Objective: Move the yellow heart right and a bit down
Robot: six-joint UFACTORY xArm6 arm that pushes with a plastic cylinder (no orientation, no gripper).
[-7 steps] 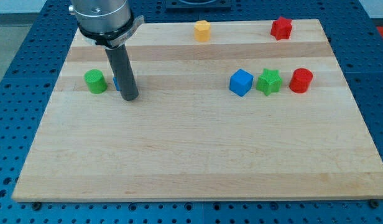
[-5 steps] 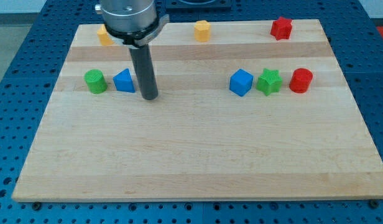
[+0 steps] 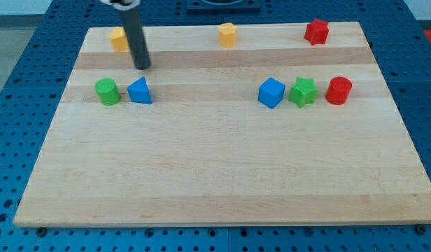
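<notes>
Stretching across the nearest part of the view, the desk (image 3: 222, 182) is showing pale wooden planks with the grain running left to right, and it is resting on a blue perforated base (image 3: 19, 91) that is peeking out along the view's left, right and bottom edges.

Sitting farther back, on the view's left, a green cylinder (image 3: 107, 92) is standing just beside a blue triangle block (image 3: 140, 91), the two close together but whether touching I cannot tell. On the view's right, at the same depth, a blue cube (image 3: 271, 92), a green star (image 3: 303, 92) and a red cylinder (image 3: 338, 91) are lining up in a tight row.

Behind the blue triangle block, my tip (image 3: 142, 66) is resting on the desk, with the dark rod rising toward the view's top edge. There is no hand on this arm, only the rod, so nothing is spreading or pinching.

Farthest back, the yellow heart (image 3: 118, 39) is sitting near the top left corner of the desk, just to the view's left of the rod and above my tip. A second yellow block (image 3: 228, 33), its shape unclear, is lying along the top edge near the middle, and a red star (image 3: 316, 31) is sitting toward the top right corner.
</notes>
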